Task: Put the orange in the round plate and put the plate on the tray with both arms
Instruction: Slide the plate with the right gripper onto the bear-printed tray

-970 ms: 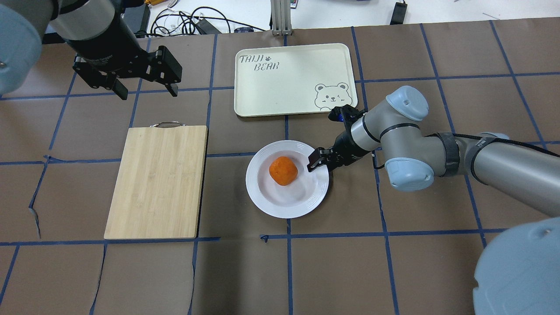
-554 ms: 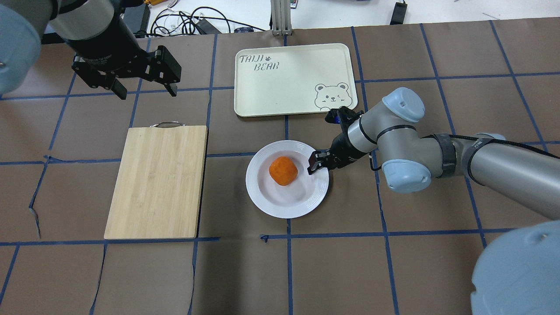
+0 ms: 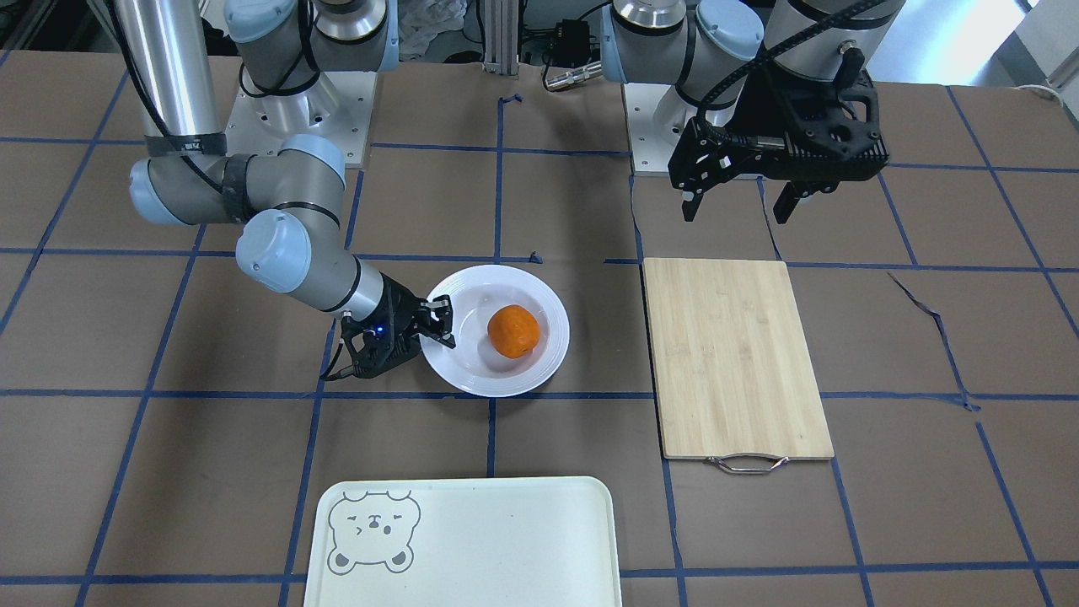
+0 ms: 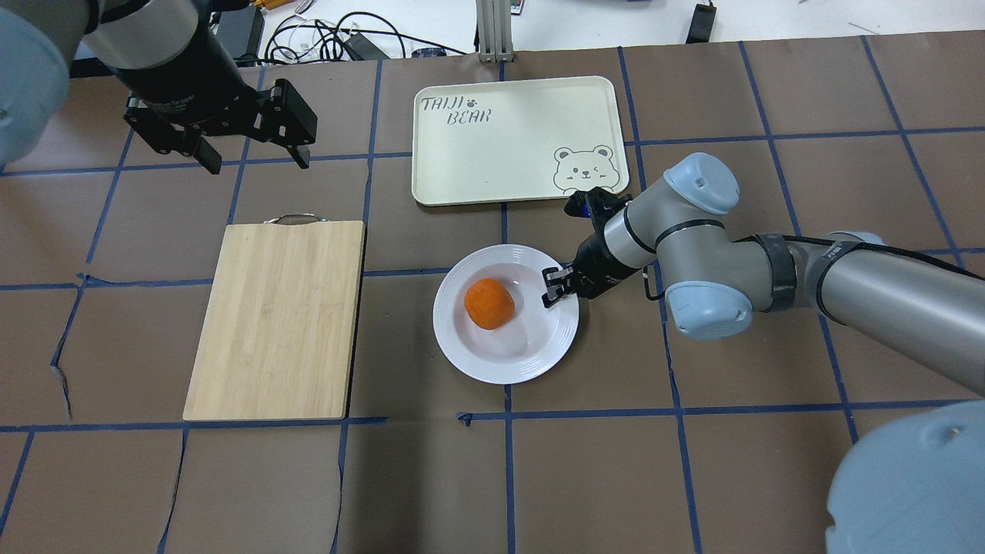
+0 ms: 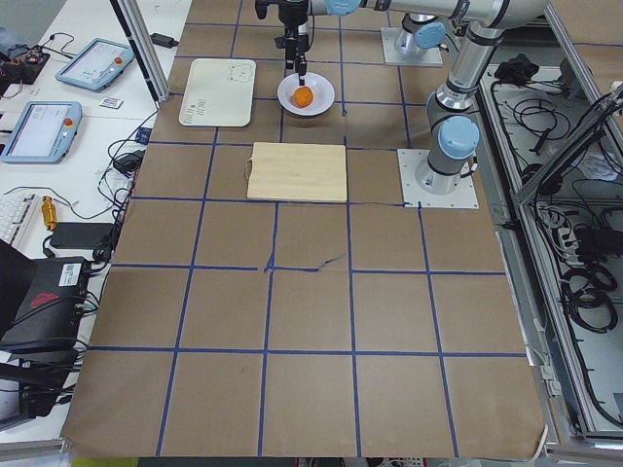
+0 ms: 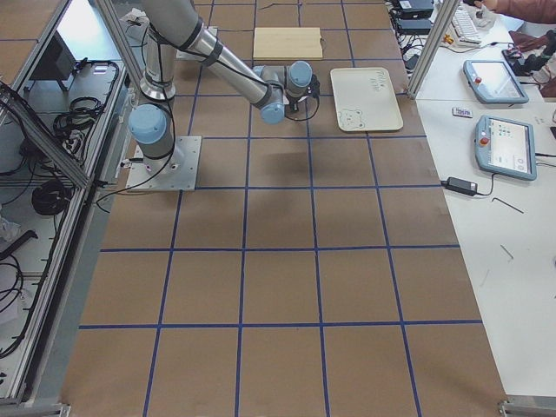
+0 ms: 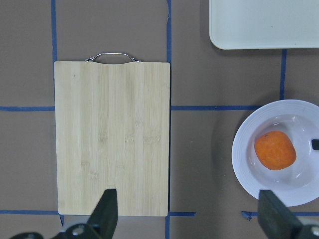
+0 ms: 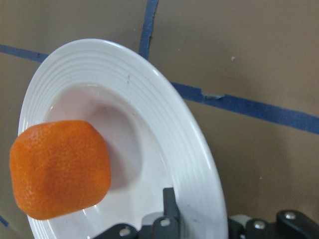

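The orange point(image 4: 489, 304) lies in the sunken centre of the round plate point(image 4: 492, 365), which sits mid-table in front of the tray point(image 4: 515, 138). My right gripper point(image 4: 554, 286) is at the plate's right rim, shut on it. In the right wrist view one finger point(image 8: 169, 199) presses inside the ridged rim point(image 8: 164, 99), beside the orange point(image 8: 60, 169). My left gripper point(image 4: 256, 158) hangs open and empty high over the far left, beyond the board. Its wrist view looks down on the plate point(image 7: 244, 149) and the orange point(image 7: 275, 150).
A bamboo cutting board point(image 4: 277, 319) with a metal handle lies left of the plate. Cables and gear sit past the table's far edge point(image 4: 346, 38). Brown paper with blue tape lines covers the table.
My right gripper has crept left and closed onto the plate's rim. The orange has rolled slightly left inside the plate. The left arm has barely moved.
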Available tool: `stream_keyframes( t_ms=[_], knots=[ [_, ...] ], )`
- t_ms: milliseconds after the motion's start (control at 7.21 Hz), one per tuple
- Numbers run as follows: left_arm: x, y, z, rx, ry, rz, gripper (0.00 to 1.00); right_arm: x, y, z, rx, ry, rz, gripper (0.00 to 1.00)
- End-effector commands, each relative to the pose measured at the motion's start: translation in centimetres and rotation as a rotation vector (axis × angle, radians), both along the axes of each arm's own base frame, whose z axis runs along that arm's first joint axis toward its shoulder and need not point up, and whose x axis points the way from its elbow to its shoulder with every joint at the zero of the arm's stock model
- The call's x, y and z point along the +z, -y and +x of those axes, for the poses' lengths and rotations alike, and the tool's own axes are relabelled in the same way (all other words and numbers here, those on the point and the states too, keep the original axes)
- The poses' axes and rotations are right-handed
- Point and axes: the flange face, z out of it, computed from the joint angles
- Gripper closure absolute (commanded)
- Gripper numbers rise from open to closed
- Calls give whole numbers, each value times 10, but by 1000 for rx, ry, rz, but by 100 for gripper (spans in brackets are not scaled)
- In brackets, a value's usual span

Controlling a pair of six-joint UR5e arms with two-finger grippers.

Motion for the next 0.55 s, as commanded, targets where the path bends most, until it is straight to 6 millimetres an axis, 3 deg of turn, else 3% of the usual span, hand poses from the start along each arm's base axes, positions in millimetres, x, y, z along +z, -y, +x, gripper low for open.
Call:
stream_keyframes(
  t_ms=[0,416],
  knots=[
    [1,1,2,8,-3,-2,0,20,20,-3,-33,6,-35,100],
    [1,1,2,12,0,-3,0,42,43,2,-100,95,-37,100]
  ],
)
